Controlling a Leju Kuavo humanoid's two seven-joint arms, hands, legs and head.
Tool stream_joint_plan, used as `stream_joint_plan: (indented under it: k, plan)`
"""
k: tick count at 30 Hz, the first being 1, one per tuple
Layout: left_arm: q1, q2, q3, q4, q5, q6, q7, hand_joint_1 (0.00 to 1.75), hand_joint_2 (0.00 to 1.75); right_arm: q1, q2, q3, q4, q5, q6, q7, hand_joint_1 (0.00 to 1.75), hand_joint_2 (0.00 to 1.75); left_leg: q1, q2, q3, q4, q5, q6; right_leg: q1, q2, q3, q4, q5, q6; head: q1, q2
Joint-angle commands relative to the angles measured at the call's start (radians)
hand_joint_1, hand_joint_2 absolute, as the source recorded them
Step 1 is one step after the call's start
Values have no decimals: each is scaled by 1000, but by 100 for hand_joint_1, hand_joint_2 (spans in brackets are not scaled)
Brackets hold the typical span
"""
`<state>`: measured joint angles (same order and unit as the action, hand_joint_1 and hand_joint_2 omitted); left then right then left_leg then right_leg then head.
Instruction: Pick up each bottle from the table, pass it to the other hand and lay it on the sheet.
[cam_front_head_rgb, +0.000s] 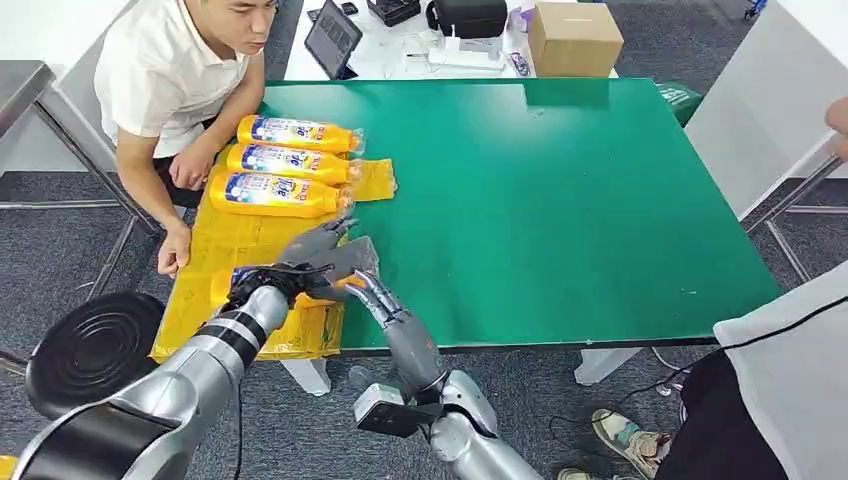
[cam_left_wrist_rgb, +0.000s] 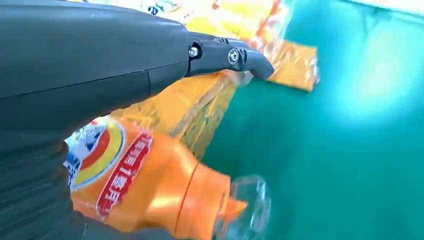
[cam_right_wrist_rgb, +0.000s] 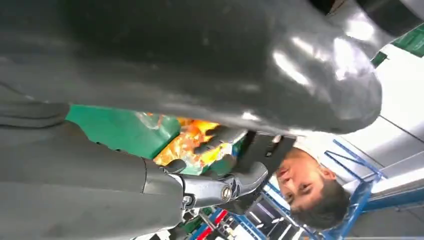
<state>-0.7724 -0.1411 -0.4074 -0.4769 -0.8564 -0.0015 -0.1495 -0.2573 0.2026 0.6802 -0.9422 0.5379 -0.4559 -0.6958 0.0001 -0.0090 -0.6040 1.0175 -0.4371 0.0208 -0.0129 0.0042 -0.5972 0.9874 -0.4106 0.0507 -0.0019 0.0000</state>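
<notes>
Three orange bottles (cam_front_head_rgb: 296, 133) (cam_front_head_rgb: 287, 160) (cam_front_head_rgb: 276, 193) lie side by side at the far end of the yellow sheet (cam_front_head_rgb: 240, 245). A fourth orange bottle (cam_left_wrist_rgb: 150, 185), with a clear cap and a red and blue label, is held by my left hand (cam_front_head_rgb: 318, 250) low over the sheet's near part. Its neck and cap stick out free toward the green table. My right hand (cam_front_head_rgb: 362, 272) is close against the left hand at the bottle's cap end. The bottle (cam_right_wrist_rgb: 192, 145) shows between the right thumb and palm, but I cannot make out a grip.
The green table (cam_front_head_rgb: 560, 200) stretches to the right. A person (cam_front_head_rgb: 170, 90) sits at the far left corner, one hand on the sheet's edge (cam_front_head_rgb: 174, 250). A black round stool (cam_front_head_rgb: 95, 345) stands at the near left. Behind the table are a tablet (cam_front_head_rgb: 332, 38) and a cardboard box (cam_front_head_rgb: 573, 38).
</notes>
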Motion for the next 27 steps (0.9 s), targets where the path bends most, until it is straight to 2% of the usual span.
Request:
stream_joint_plan:
  k: [1,2,3,6,9,11,13,16,17,18,21,24,27]
  plan:
    - [97,45,94,-207,205,23,-80,0,175,18,-74,81,-129,-117,-12,-2,0,0,0,2,2,-1,-1,-1,0,2,2,-1,0,-1,0,0]
    - [146,60,118,-285,313,-12,-87,0,175,32,-96,114,-201,-195,-1,-2,0,0,0,2,2,-1,-1,-1,0,1,1,0,0,-1,0,0]
    - [181,71,131,-337,387,-33,-100,0,175,47,-110,128,-261,-241,16,-2,0,175,0,4,4,-1,-2,-1,0,3,3,-1,-1,-2,0,0]
    - [296,89,188,-471,629,-137,-127,0,175,92,-131,139,-389,-318,50,-2,0,175,0,5,4,-1,-2,-1,0,4,2,0,-1,-2,0,0]
    - [309,93,184,-479,630,-137,-130,0,175,96,-132,139,-392,-316,49,-2,0,175,0,5,5,-2,-3,-1,0,4,4,-1,-2,-2,0,0]
    - [375,97,183,-563,731,-149,-123,0,175,129,-127,110,-441,-372,68,-2,0,175,0,5,5,-1,-3,-2,1,4,3,-1,-2,-2,0,0]
    - [503,112,156,-700,824,-156,-127,0,175,183,-116,57,-501,-428,102,-2,0,175,0,3,3,-1,-2,-2,1,2,2,0,-2,-2,0,0]
    - [556,117,143,-751,833,-148,-133,0,175,198,-116,45,-515,-434,114,-2,0,175,0,4,3,-2,-2,-1,0,3,1,-1,-2,-1,0,0]
    - [599,123,129,-807,854,-139,-128,0,175,231,-98,-1,-537,-496,187,-2,0,0,0,5,5,-1,-4,-2,0,4,3,-1,-3,-2,0,0]
    - [662,125,110,-875,866,-127,-130,0,175,263,-89,-38,-542,-482,220,-2,0,0,0,3,3,-1,-3,-2,1,2,2,-1,-2,-2,0,0]
    - [780,148,48,-998,868,-95,-141,0,175,304,-95,-40,-510,-449,113,-2,0,0,0,3,4,-1,-4,-2,0,2,2,-1,-4,-3,0,0]
    - [843,164,24,-1070,852,-57,-155,0,175,316,-87,-32,-475,-424,-80,-2,0,0,0,3,2,-2,-4,-2,0,2,1,-2,-3,-2,0,0]
    - [843,164,24,-1070,852,-57,-155,0,175,316,-87,-32,-475,-424,-80,-2,0,0,0,1,1,-1,-3,-2,1,1,0,-2,-3,-3,0,0]
